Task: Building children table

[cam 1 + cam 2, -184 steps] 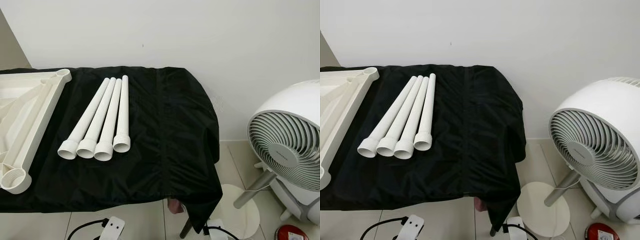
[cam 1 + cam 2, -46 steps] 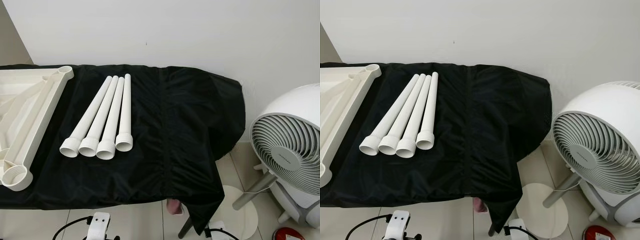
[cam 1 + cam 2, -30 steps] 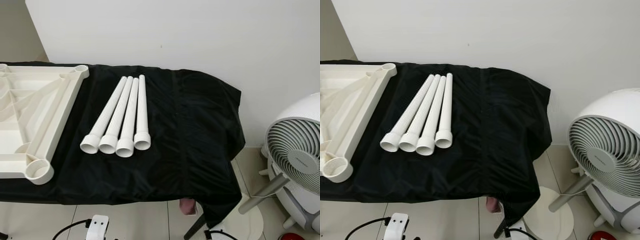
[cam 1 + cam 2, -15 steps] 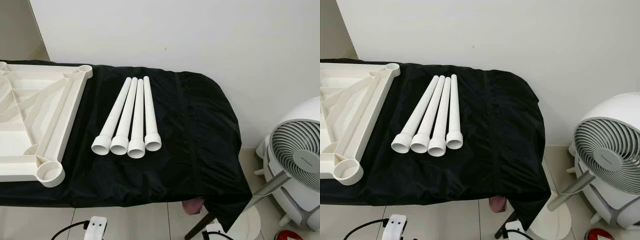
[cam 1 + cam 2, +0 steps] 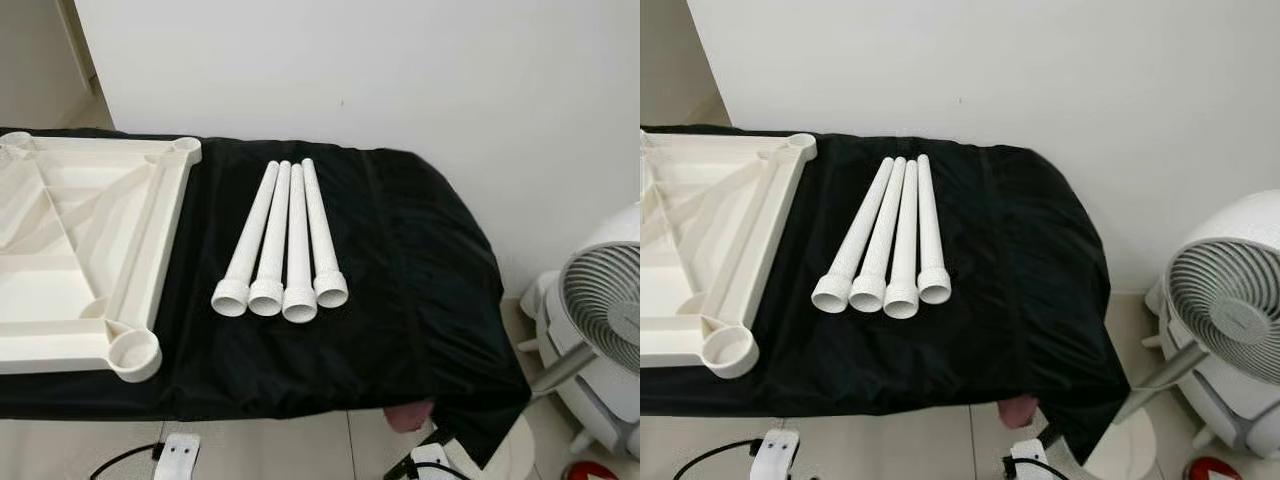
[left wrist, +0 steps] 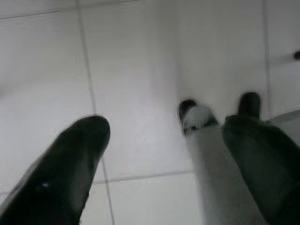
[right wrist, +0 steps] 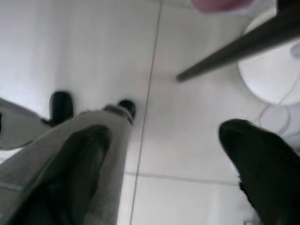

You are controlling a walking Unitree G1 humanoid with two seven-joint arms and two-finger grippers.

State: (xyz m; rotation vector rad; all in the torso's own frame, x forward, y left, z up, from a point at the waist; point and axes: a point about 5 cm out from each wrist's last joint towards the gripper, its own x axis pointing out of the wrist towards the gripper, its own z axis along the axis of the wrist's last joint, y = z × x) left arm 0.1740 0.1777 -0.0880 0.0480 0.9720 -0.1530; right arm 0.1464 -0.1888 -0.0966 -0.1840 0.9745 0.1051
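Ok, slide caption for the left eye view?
Four white table legs lie beside the upturned tabletop on a black cloth.

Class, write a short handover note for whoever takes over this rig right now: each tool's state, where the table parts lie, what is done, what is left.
Left tool: open, idle, hanging over the floor tiles.
Right tool: open, idle, likewise over the floor.
Tabletop: upside down on the black cloth, on the robot's left, corner sockets facing up.
Four legs: lying side by side on the cloth, right of the tabletop.
Done: nothing fitted.
Left: pick up each leg and fit it into a corner socket.
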